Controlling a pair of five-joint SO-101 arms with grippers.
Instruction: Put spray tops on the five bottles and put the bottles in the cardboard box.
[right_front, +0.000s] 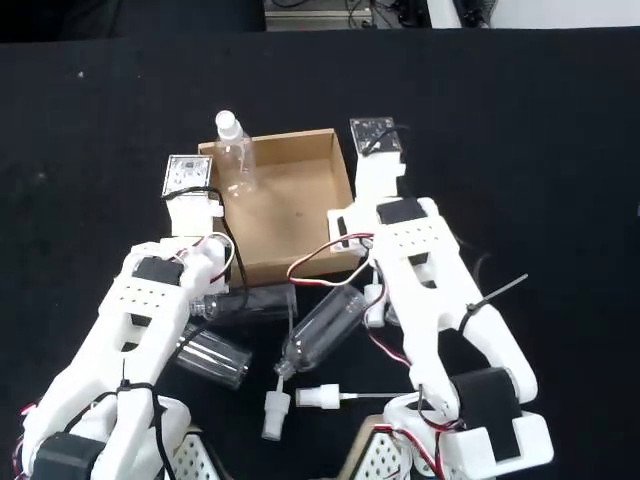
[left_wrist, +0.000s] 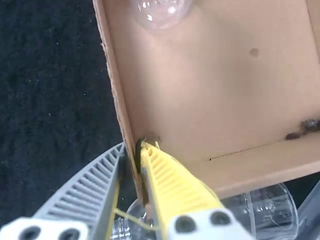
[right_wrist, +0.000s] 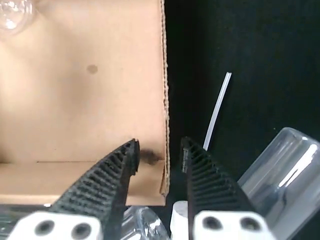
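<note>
**A:** Where's the box?

**B:** The box (right_front: 295, 200) sits mid-table, open side up. One capped bottle (right_front: 236, 160) stands in its far left corner.

**A:** And the grippers?

**B:** The left gripper (left_wrist: 132, 150) is pinched tight on the left wall at the near corner, one finger inside and one outside. The right gripper (right_wrist: 159, 150) straddles the right wall near its corner, fingers apart, with a gap on each side of the card.

**A:** Why both on the box?

**B:** My guess is to steady or shift it. A light carton slides easily, and a hold on two walls would fix it for loading.

**A:** What's left to do?

**B:** Three bare bottles (right_front: 325, 325) lie on the table (right_front: 540, 150) just in front of the box, between the arms. Two loose tops (right_front: 320, 397) lie nearer the arm bases. A fourth bottle may hide under the right arm, but I can't tell.
</note>
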